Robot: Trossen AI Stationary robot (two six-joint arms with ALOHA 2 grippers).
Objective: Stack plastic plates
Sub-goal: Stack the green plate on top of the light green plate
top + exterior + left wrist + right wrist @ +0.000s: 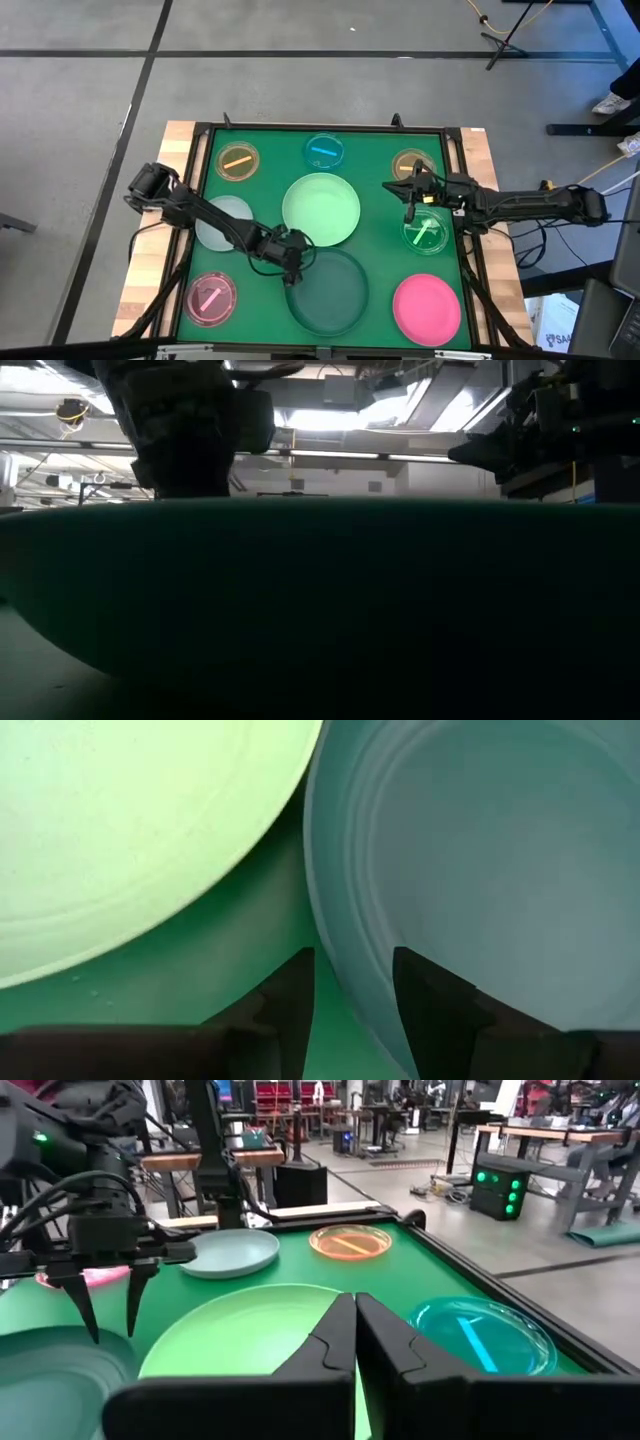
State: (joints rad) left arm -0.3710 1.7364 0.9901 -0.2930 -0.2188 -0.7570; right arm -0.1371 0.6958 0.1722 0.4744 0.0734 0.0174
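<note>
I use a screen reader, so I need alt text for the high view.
Left gripper hovers open at the dark teal plate's rim, beside the light green plate. Right gripper, shut, hangs above the small green plate.

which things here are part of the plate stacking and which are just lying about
Part of the job:
light green plate
dark teal plate
big pink plate
small plates: orange, blue, brown, green, pink, grey

Just lying about:
green mat
wooden table
shoe on the floor
</note>
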